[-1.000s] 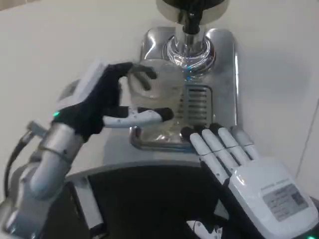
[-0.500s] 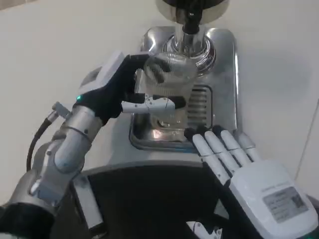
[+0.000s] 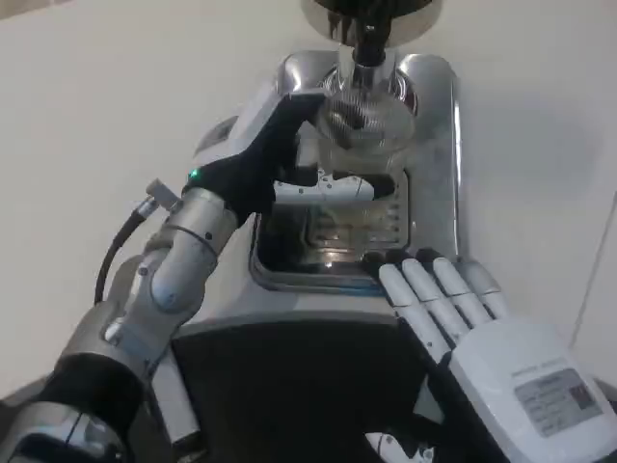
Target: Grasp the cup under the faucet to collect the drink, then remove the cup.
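In the head view, the clear cup [image 3: 352, 145] is gripped by the left robot hand [image 3: 265, 159] directly beneath the faucet [image 3: 364, 39], above the steel drip tray [image 3: 424, 241]. The right robot hand [image 3: 472, 318] lies with fingers extended, holding nothing. The cup should be kept upright and centred under the spout until filled.

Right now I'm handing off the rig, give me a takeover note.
Left hand: grips the clear cup, holding it up under the faucet, above the steel drip tray.
Right hand: holds nothing, fingers extended at the tray's front edge.
Done: cup grasped and placed at the spout.
Left: collect the drink, then take the cup away. I can't tell whether liquid is flowing.
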`<control>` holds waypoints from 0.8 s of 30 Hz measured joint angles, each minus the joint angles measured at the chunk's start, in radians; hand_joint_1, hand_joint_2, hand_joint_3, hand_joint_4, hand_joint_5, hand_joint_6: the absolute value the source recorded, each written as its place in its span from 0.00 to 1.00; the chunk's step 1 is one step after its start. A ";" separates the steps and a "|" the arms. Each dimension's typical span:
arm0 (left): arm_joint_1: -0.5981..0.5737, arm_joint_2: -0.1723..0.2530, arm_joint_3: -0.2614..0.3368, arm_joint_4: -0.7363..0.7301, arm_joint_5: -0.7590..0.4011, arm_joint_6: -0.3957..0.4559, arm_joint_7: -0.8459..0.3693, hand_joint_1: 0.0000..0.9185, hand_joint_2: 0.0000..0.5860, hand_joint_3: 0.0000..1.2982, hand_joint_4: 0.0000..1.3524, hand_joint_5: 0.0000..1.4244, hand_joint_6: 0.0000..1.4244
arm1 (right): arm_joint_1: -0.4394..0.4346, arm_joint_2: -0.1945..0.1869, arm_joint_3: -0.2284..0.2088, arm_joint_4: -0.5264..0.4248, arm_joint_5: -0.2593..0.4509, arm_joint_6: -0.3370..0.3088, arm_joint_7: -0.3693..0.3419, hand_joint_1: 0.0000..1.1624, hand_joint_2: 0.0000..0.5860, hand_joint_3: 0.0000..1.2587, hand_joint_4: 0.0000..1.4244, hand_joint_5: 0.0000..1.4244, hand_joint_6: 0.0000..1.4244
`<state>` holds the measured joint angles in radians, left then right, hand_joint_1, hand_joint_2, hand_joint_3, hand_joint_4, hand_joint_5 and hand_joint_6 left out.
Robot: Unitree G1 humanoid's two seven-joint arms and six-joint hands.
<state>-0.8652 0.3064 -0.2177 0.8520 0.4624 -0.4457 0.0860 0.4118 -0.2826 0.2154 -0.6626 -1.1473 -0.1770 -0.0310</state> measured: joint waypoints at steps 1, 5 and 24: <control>0.000 -0.001 -0.002 0.006 0.005 0.000 0.010 0.80 0.18 0.81 0.84 0.94 1.00 | 0.001 0.000 -0.001 0.000 0.002 0.000 0.000 0.39 0.74 0.00 0.00 0.00 0.00; -0.009 -0.003 -0.006 0.025 0.023 0.000 0.054 0.76 0.21 0.70 0.75 0.87 1.00 | 0.001 0.001 0.000 0.000 0.006 0.000 0.000 0.39 0.74 0.00 0.00 0.00 0.00; 0.017 0.047 -0.035 -0.062 0.051 0.001 0.049 0.22 0.02 0.00 0.00 0.23 0.21 | 0.012 0.000 0.000 0.001 0.021 0.000 -0.012 0.39 0.74 0.00 0.00 0.00 0.00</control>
<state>-0.8477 0.3534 -0.2523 0.7903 0.5136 -0.4451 0.1346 0.4243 -0.2821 0.2155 -0.6613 -1.1267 -0.1775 -0.0429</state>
